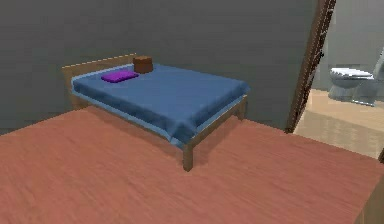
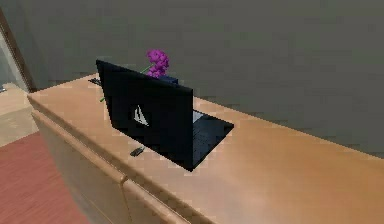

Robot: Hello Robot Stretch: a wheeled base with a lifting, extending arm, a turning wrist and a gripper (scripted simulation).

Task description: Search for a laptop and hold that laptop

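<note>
**Laptop stands on the wooden table beside the robot**

Forward view: a bed point(image 1: 165, 97) with a blue cover and a pale wooden frame stands on a reddish wooden floor point(image 1: 90, 170), its headboard against the grey far wall. A flat purple item point(image 1: 119, 76) lies at the head end of the cover. Just right of it, by the headboard, is a small brown block point(image 1: 143, 64). At the right a dark door frame point(image 1: 308, 75) opens onto a pale-floored room where a white toilet point(image 1: 352, 83) stands.

Arm side view: the laptop point(image 2: 150, 112) stands open on a long, light wooden table point(image 2: 285, 172) with panelled fronts, set along a grey wall. The laptop is dark. The back of its lid faces the near side and carries a small white triangular mark, and its base stretches away to the right, toward the wall. Just behind its far left corner a purple, flower-like thing point(image 2: 157, 62) rises above the lid. A small dark object point(image 2: 135, 152) lies on the tabletop just near of the laptop, close to the table's edge. Red wooden floor shows at the near left.

The state of the end effector cannot be told.
</note>
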